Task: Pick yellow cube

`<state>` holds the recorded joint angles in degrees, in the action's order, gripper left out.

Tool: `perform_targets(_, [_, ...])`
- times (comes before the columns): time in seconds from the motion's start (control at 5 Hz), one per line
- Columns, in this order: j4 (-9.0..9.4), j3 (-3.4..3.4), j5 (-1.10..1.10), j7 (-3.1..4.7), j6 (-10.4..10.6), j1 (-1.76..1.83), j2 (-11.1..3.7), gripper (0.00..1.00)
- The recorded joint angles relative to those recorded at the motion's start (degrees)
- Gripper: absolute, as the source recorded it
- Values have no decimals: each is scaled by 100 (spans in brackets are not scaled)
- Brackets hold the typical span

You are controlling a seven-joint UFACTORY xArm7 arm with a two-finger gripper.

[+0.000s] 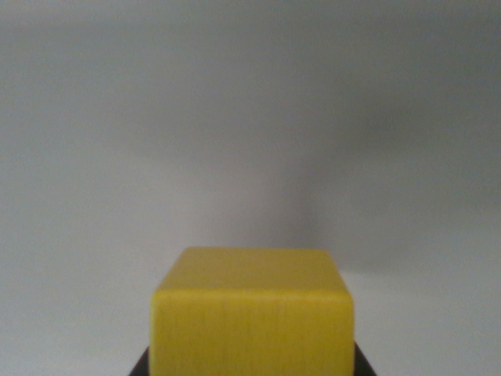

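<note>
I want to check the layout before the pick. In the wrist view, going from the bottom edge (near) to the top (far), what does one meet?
Dark gripper parts at the bottom corners, beside the cube → yellow cube → plain grey surface with a soft shadow, up to the top edge.

Plain yellow cube (252,313) on pale grey surface (235,117).

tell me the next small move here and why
Probably a short, slow lift straight up. The yellow cube sits centred at the bottom of the wrist view, with dark parts showing at both lower corners, likely the fingers flanking it. Whether they are closed on it cannot be told, so check that the cube rises with them above the plain grey surface.
</note>
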<state>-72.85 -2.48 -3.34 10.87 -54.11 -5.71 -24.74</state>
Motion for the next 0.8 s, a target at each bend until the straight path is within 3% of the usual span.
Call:
perform_targets(0.2, [0,0,0,0,0,0,0,100])
perform_targets(0.4, [-141,-4,9,-11,-235,1,94,100])
perform_targets(0.6, [-141,-4,9,-11,-235,1,94,100])
perform_targets(0.8, [-290,-8,19,-22,-484,3,194,100])
